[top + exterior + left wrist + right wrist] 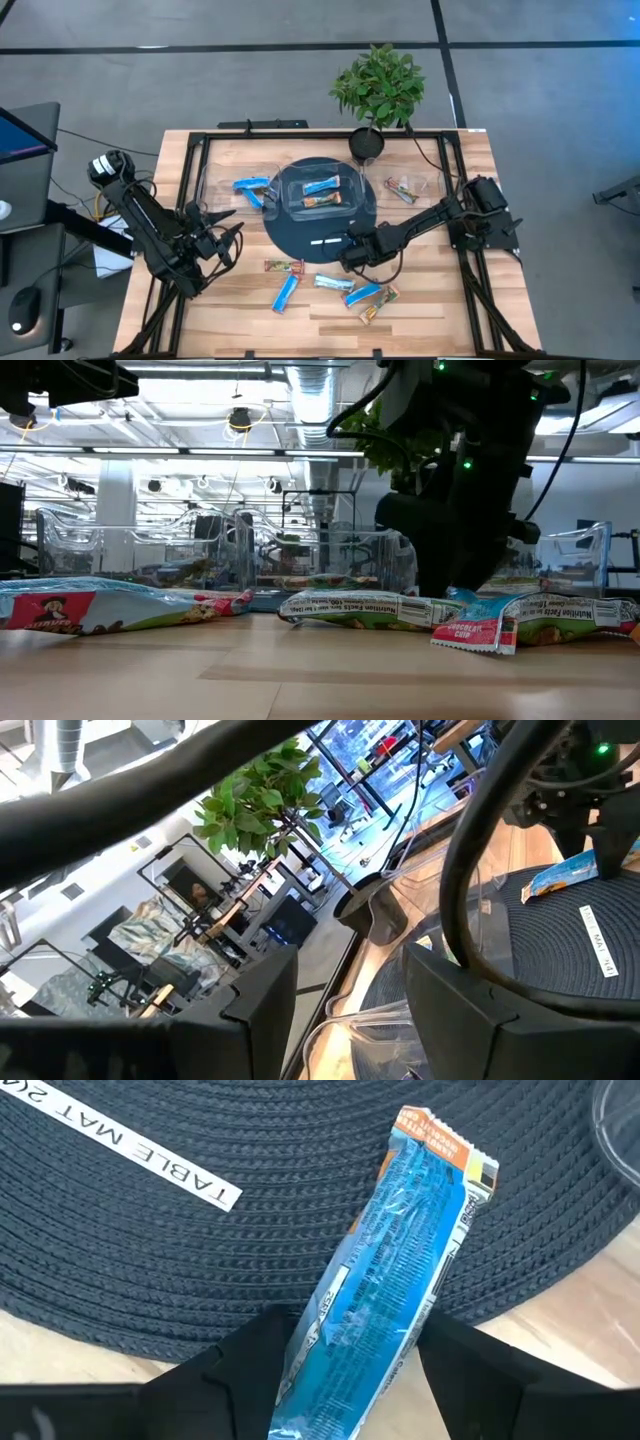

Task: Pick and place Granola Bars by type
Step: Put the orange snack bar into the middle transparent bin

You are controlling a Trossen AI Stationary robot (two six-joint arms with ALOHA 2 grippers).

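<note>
Wooden table [430, 300] with round dark mat [290, 235], right gripper [345, 1350] part open around blue granola bar [400, 1270] at mat's edge, left gripper [345, 995] fingers apart at table's left side, other granola bars [345, 290] scattered on table.

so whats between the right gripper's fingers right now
A blue granola bar sits between the right gripper's fingers, lying on the dark table mat; the right wrist view shows it.

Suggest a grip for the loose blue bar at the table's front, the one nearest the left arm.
Pinch the blue bar across its narrow width at mid-length, from straight above: it lies flat with its long sides clear. The left gripper is open; the right gripper is part open around a second blue bar.
</note>
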